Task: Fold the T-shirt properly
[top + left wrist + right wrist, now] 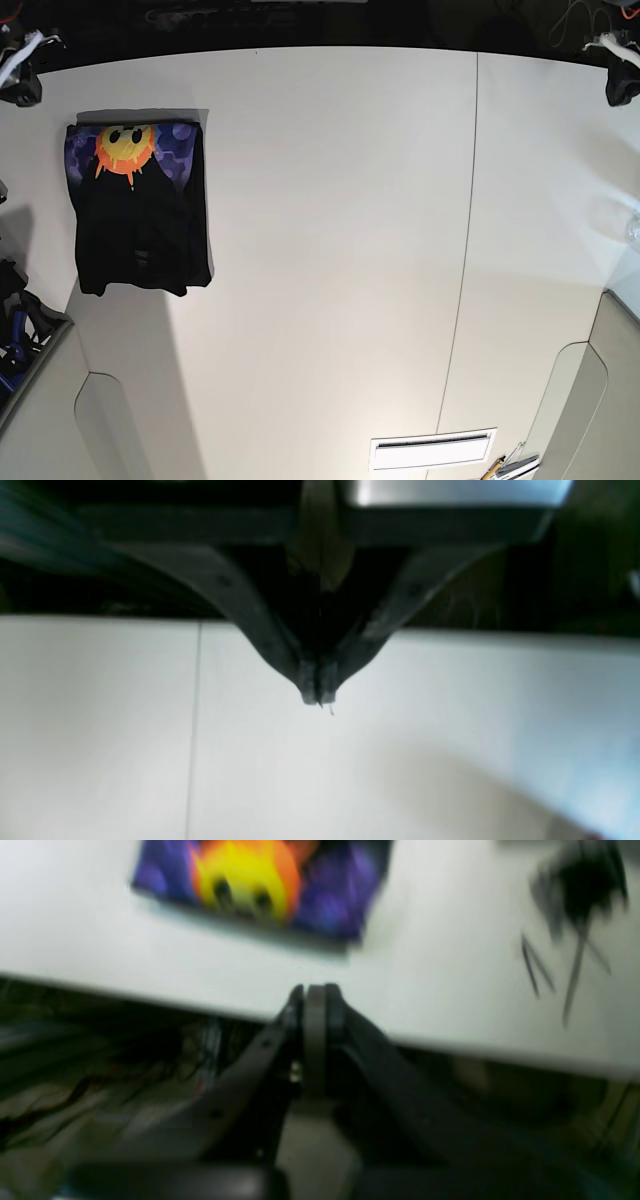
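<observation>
Both tools empty, closed; folded T-shirt [140, 205] on table [340, 250]

Lab: white table [330, 200], cables [100, 1075]

White table [330, 250] fills the base view, a thin seam [462, 270] running front to back right of its middle. Behind the table's far edge, a dark band with tangled cables [200, 14]. At the table's near edge, a white vented strip [432, 450] right of center. Grey curved panels [575, 420] sit at the table's two near corners. Soft light on the table, brighter toward its far right. Below the table edge in the right wrist view, blurred wiring [100, 1075], probably floor clutter.
</observation>
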`<state>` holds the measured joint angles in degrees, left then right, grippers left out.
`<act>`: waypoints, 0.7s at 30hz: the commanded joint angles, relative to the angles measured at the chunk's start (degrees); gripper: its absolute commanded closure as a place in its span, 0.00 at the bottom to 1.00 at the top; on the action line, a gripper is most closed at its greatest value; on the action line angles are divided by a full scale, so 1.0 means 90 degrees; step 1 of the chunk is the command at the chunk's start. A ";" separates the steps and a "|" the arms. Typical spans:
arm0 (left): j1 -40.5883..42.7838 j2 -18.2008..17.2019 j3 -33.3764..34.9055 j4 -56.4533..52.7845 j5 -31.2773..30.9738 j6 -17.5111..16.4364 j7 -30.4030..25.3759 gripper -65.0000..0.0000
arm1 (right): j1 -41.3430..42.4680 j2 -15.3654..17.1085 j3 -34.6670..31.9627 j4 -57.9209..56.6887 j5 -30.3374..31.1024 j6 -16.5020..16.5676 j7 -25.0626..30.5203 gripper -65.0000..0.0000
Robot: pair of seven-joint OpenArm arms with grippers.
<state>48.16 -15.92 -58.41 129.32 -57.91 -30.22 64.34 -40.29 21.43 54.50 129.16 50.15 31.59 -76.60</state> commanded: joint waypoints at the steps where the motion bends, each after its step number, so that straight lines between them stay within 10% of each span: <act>1: 0.0277 -0.0066 -0.0134 0.0114 -0.0192 -0.0007 -0.0063 1.00 | -0.0262 0.0083 0.0211 0.0100 0.0328 0.0015 -0.0022 1.00; 8: 0.1749 -0.0007 -0.0160 -0.0180 -0.1025 -0.0391 0.0219 1.00 | -0.1717 -0.0197 0.0117 -0.0027 0.1197 0.0015 -0.0187 1.00; 15: 0.2106 -0.0204 0.1234 -0.2395 -0.1078 -0.0806 0.0109 1.00 | -0.1928 -0.0253 -0.1622 -0.1559 0.1098 0.0199 0.0073 1.00; 21: 0.1576 -0.0821 0.3560 -0.5474 -0.0134 -0.1087 -0.1974 1.00 | -0.1557 0.0272 -0.3611 -0.4410 0.0051 0.0206 0.1931 1.00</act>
<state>61.23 -22.83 -25.76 79.40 -58.26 -39.51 46.06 -53.78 23.11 21.37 88.42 49.95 33.61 -58.78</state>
